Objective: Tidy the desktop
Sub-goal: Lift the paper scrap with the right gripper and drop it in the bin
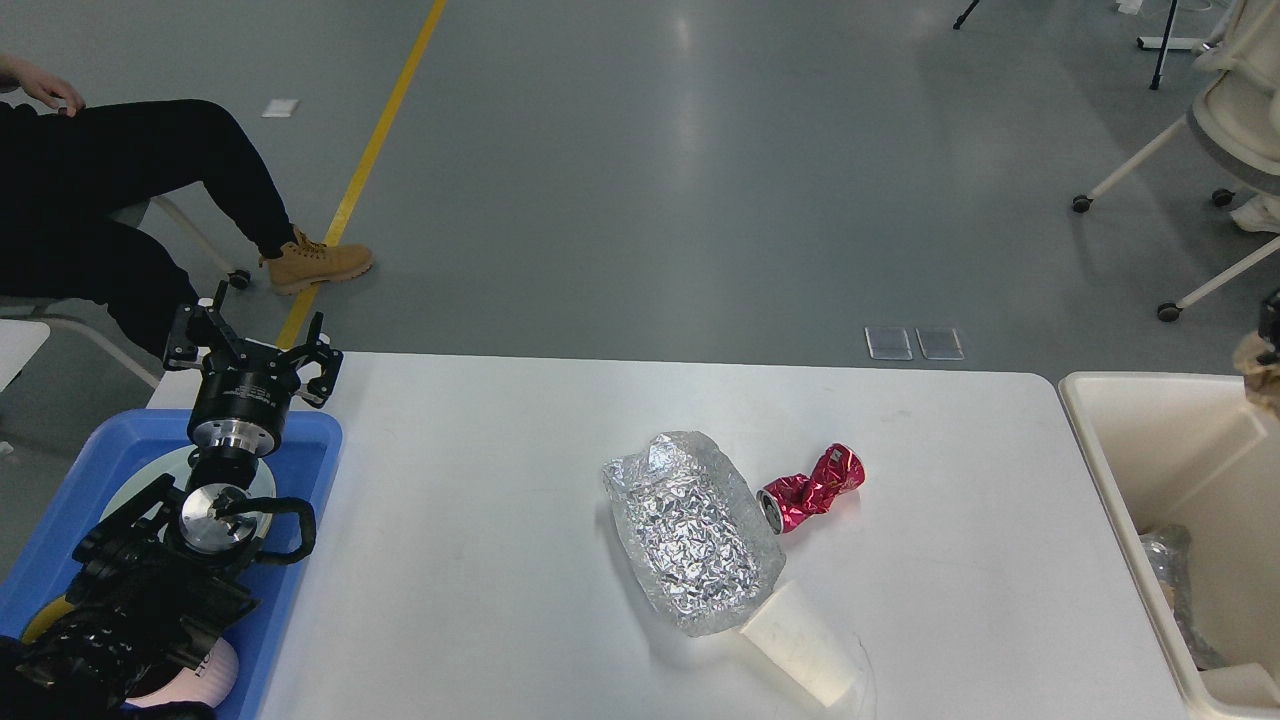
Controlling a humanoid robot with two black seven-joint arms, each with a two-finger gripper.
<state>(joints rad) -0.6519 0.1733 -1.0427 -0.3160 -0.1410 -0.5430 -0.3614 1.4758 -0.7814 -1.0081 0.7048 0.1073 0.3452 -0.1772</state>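
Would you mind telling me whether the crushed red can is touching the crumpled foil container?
Touching: the head view shows the crushed red can with its open end pressed against the foil container's right edge.

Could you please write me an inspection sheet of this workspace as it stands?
Surface: white desktop, mostly bare.
Job's things: crumpled foil tray, crushed red can touching it, paper cup on its side.
Clutter: blue tray at left holding dishes; cream bin at right with some rubbish.
Grippers: left gripper open, empty, above the blue tray; right just in view above the cream bin.
Cables: black cable loop on left arm.
Surroundings: seated person, chair, yellow floor line.
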